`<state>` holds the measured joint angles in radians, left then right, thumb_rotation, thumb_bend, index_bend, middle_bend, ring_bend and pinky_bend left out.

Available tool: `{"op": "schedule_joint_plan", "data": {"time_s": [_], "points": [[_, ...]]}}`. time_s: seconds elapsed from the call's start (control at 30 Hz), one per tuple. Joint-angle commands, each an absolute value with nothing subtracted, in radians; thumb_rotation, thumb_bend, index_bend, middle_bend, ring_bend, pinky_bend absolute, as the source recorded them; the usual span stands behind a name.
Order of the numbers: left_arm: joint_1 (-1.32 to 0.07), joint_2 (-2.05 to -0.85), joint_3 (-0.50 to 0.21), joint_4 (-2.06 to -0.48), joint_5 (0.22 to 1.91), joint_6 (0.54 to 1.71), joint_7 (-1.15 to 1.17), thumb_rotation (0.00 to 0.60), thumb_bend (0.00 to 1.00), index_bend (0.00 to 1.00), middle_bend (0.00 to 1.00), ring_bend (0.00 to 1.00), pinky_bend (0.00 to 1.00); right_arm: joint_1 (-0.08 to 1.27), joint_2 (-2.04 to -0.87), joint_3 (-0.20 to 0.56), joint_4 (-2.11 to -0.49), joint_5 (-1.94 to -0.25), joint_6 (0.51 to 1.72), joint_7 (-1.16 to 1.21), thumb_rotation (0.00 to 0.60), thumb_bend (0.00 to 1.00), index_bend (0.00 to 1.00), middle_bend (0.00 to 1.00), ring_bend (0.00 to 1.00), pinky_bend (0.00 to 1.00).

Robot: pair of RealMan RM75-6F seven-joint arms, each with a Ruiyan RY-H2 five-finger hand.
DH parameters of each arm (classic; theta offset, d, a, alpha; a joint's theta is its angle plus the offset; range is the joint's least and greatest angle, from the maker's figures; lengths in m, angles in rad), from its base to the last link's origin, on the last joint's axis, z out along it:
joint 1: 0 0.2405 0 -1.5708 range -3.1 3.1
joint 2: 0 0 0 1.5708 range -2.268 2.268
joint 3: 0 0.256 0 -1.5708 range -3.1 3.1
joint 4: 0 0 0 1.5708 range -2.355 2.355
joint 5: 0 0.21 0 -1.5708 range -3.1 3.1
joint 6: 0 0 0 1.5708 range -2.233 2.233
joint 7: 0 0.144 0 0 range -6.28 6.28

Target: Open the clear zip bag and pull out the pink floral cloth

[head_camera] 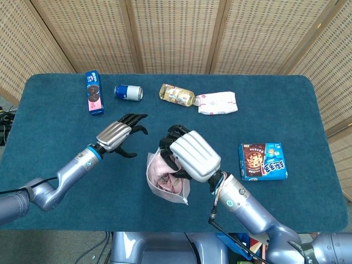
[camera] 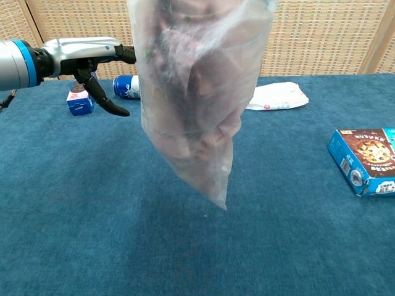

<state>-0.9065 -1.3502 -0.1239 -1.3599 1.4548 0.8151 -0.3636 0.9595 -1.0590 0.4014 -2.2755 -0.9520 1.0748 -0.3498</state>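
My right hand grips the top of the clear zip bag and holds it up off the table. In the chest view the bag hangs close to the camera, its lower corner above the cloth-covered table. The pink floral cloth is bunched inside the bag. My left hand hovers open just left of the bag, fingers spread and pointing toward it; in the chest view the left hand reaches up to the bag's left edge.
On the blue table, along the far side, lie a blue cookie box, a blue can, a yellowish bottle and a white pouch. A blue biscuit box lies to the right.
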Motion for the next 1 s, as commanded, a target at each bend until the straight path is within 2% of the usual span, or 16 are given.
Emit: {"op": "schedule_joint_plan", "data": {"time_s": [0.03,0.4,0.67,1.0], "points": [[-0.91,-1.358,-0.12,-1.362,1.456,0.807,-0.37,0.6,0.21,0.3,0.0,0.0,0.0,0.966,-1.066,0.398,-2.269,-0.943,1.077,-0.353,0.6,0.82,0.79,0.52,0.42,0.23],[-0.912,-1.382,-0.111,-1.341,1.465,0.811,-0.371,0.6,0.21,0.3,0.0,0.0,0.0,0.98,-1.076,0.397,-2.256,-0.929,1.078,-0.346,0.6,0.82,0.79,0.52,0.43,0.23],[-0.93,-1.419,-0.113,-1.329,1.463,0.792,-0.371,0.6,0.25,0.31,0.0,0.0,0.0,0.988,-1.083,0.392,-2.253,-0.929,1.077,-0.342,0.6,0.82,0.79,0.52,0.42,0.23],[-0.941,-1.447,-0.118,-1.332,1.447,0.779,-0.357,0.6,0.27,0.39,0.0,0.0,0.0,1.0,-1.087,0.394,-2.255,-0.917,1.083,-0.346,0.6,0.82,0.79,0.52,0.42,0.23]]}}
